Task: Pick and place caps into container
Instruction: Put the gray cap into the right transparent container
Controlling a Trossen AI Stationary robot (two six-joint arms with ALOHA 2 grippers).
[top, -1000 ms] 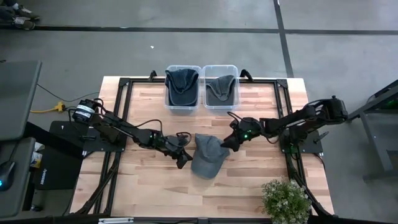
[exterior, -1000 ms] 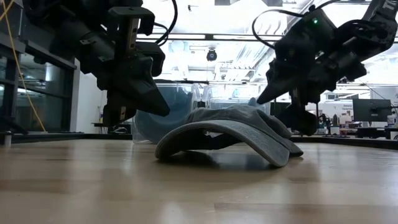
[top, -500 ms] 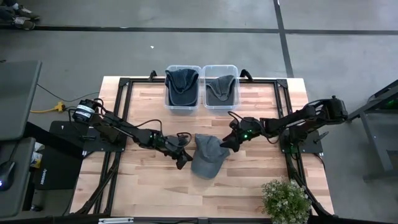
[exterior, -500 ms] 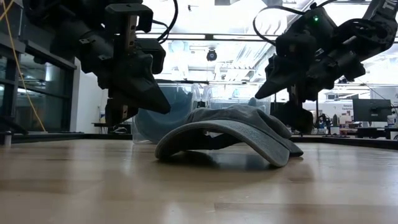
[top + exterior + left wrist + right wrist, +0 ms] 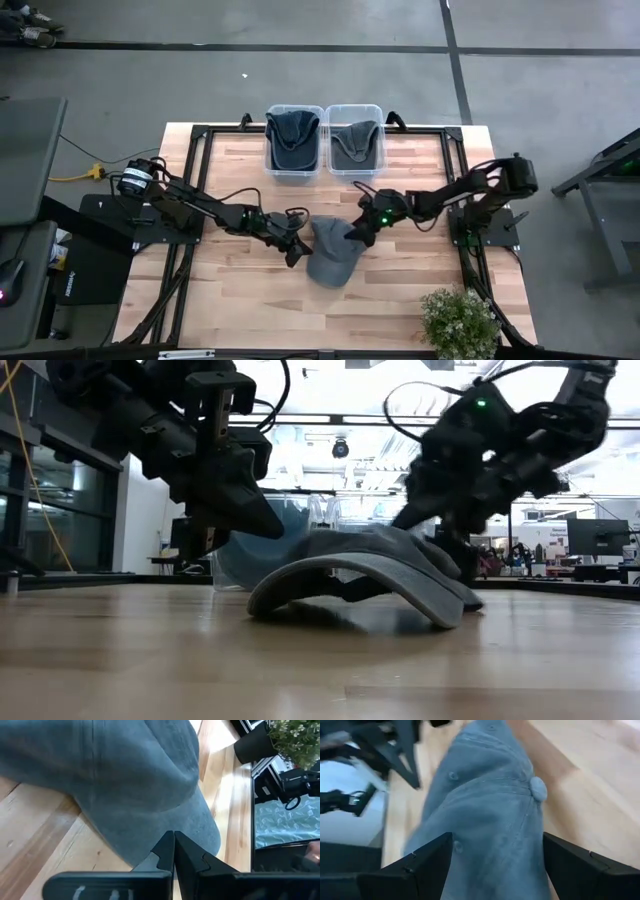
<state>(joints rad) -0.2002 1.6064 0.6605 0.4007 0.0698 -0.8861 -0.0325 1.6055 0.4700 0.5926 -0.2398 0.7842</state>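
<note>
A faded grey-blue cap (image 5: 332, 254) lies on the table's middle, brim toward the near edge; in the low view the cap (image 5: 370, 570) rests on its brim ends and crown rim. My left gripper (image 5: 297, 252) is shut, just left of the cap, with its tips (image 5: 174, 837) above the brim's edge. My right gripper (image 5: 356, 233) is open over the crown's right side, and in its wrist view the fingers (image 5: 496, 840) stand on either side of the crown. Two clear bins at the far edge each hold a cap, one dark blue (image 5: 293, 132), one grey (image 5: 355, 142). My right gripper comes at the cap's crown (image 5: 490, 805) slanting down from the table's right, one finger (image 5: 427, 857) on each side of it. I cannot tell whether the fingers touch the cloth.
The left bin (image 5: 272, 160) and right bin (image 5: 378, 160) stand side by side at the far edge. A potted plant (image 5: 460, 318) sits at the near right corner. Bare wood (image 5: 230, 290) lies near and left of the cap.
My right gripper has moved toward the table's left and down, from beside the cap to over its crown, still open. My left gripper has edged slightly toward the cap, still shut.
</note>
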